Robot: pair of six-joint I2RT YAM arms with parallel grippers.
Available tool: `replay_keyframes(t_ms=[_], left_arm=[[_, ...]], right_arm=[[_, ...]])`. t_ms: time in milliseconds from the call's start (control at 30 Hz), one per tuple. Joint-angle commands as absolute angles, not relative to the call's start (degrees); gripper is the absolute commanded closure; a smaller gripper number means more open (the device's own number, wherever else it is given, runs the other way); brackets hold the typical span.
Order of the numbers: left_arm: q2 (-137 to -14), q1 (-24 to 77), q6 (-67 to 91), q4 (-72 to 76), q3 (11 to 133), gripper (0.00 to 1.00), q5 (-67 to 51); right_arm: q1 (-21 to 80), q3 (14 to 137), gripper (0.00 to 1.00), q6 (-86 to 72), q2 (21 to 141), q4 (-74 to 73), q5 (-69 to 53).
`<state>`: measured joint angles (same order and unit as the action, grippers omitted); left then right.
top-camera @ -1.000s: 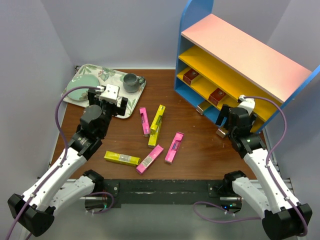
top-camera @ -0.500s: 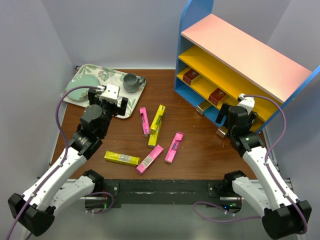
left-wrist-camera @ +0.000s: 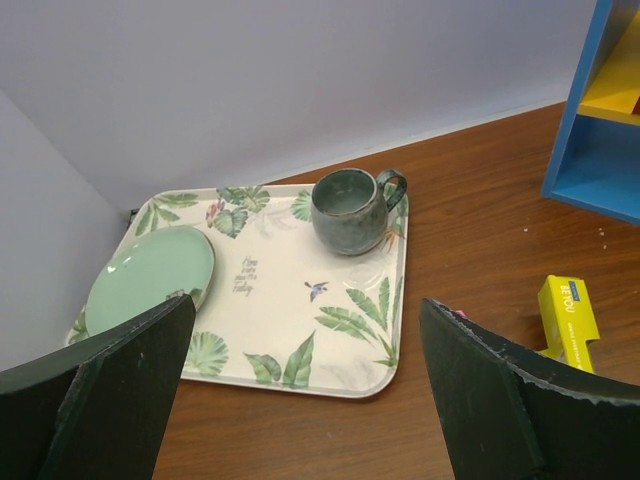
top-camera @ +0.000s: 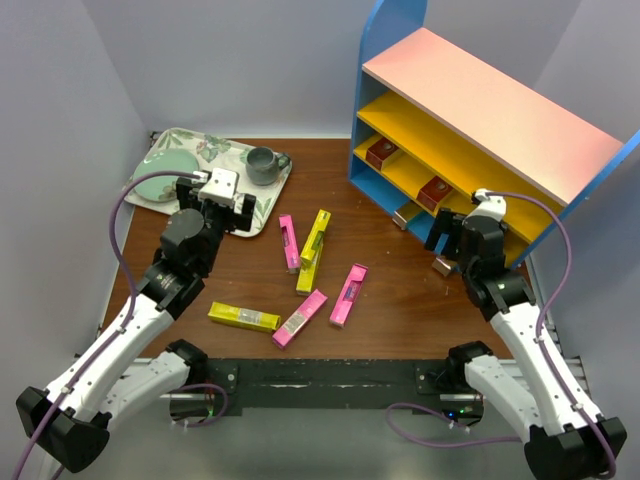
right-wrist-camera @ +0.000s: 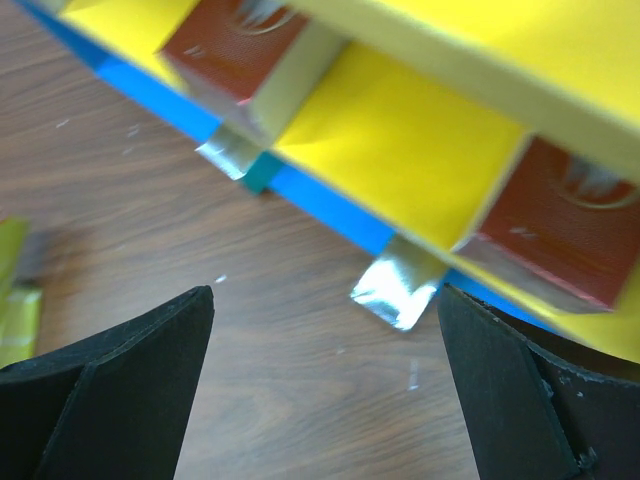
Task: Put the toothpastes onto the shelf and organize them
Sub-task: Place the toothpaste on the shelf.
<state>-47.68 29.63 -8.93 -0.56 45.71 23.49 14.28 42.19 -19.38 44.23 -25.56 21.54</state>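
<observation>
Left arm (top-camera: 130,320) is reached forward from its base, elbow bent, wrist angled toward the far left. Left gripper (top-camera: 215,200) is held fully open and empty, with both fingers (left-wrist-camera: 110,400) seen wide apart at the edges of the left wrist view. Right arm (top-camera: 530,330) is raised steeply, wrist turned inward. Right gripper (top-camera: 441,245) is likewise spread wide and empty, jaws low in the right wrist view.
</observation>
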Motion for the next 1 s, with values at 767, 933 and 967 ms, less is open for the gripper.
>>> replay_keyframes(t_ms=[767,933,967], left_arm=[[-49.8,29.1,-2.6,0.5,45.9,0.00,24.5],[-50.3,28.8,-2.6,0.4,46.0,0.00,25.3],[-50.4,28.9,-2.6,0.4,45.9,0.00,25.3]], right_arm=[[67.9,38.6,0.02,-55.8,64.7,-25.6,48.6],[77.3,44.7,0.07,-64.7,74.6,-30.6,54.6],[78.2,45.8,0.08,-67.7,76.3,-32.8,55.3]])
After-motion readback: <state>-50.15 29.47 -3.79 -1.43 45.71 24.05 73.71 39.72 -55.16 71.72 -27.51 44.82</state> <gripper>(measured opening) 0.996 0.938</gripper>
